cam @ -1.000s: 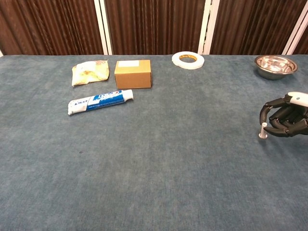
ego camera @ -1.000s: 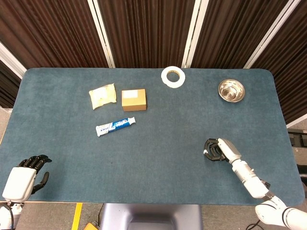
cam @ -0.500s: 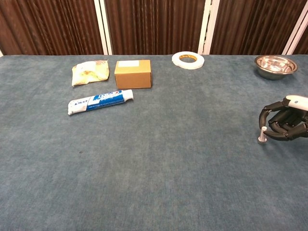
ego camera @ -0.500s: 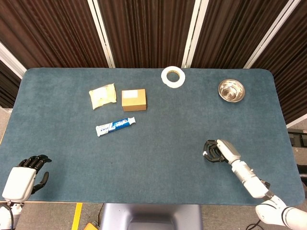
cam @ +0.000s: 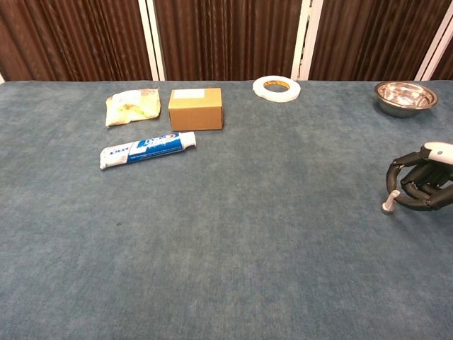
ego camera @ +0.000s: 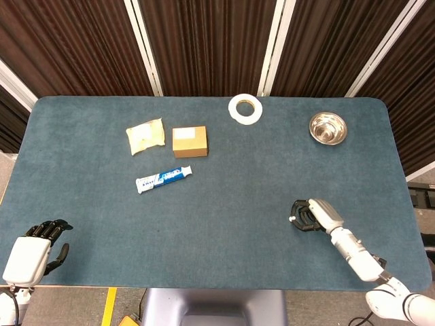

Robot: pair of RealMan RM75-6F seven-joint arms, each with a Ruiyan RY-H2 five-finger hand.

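Right hand (cam: 419,188): we see its fingers curled around a small metal bolt (cam: 387,203), which stands on the desk (cam: 233,234) at the right side.
Left hand (ego camera: 34,250): spread, holding nothing, at the near left corner.
Risk: we think the thin bolt may slip out and roll, since the hold looks loose.

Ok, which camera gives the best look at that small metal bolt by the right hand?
The chest view: the bolt stands out side-on beside the right hand. The head view shows only a pale speck at that hand's fingertips.
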